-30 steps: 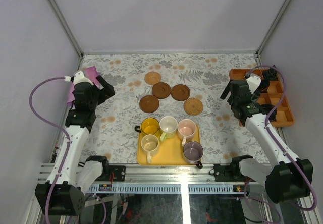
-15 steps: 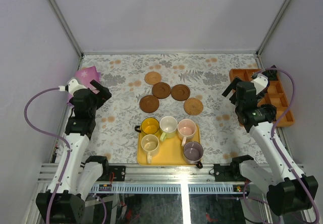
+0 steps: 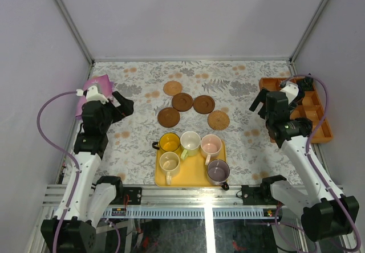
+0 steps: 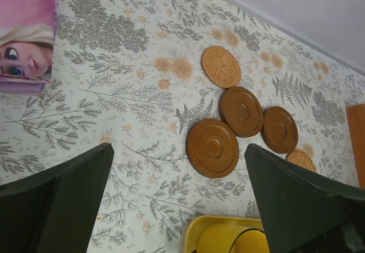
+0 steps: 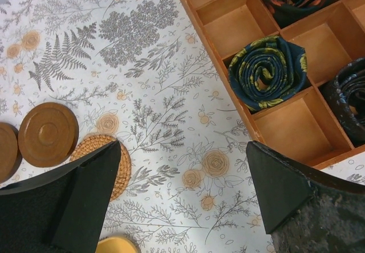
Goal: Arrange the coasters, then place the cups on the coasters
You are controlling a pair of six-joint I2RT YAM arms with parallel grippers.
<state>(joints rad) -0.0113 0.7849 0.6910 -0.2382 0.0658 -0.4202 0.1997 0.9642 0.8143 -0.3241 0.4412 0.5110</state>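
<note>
Five coasters lie clustered mid-table: a tan coaster (image 3: 173, 88), three dark brown coasters (image 3: 182, 101) (image 3: 203, 104) (image 3: 169, 117) and a second tan coaster (image 3: 218, 119). Five cups stand on the yellow tray (image 3: 188, 178): yellow cup (image 3: 169, 143), cream cup (image 3: 190, 142), pink cup (image 3: 210, 145), another cream cup (image 3: 169, 163), grey-purple cup (image 3: 218, 171). My left gripper (image 3: 122, 106) (image 4: 178, 146) hovers open, left of the coasters. My right gripper (image 3: 259, 102) (image 5: 183, 143) hovers open to their right. The left wrist view shows the nearest dark coaster (image 4: 212, 147) and the yellow cup (image 4: 228, 239).
An orange divided tray (image 3: 319, 129) (image 5: 228, 33) holding rolled dark ties stands at the right edge, close to my right arm. A pink picture book (image 3: 94, 89) (image 4: 25, 25) lies at the far left. Grey walls close in the table on three sides.
Both arms have shifted slightly above the table while staying open. The left wrist shifted a little and turned toward the coasters; the right wrist moved a little to the right.
</note>
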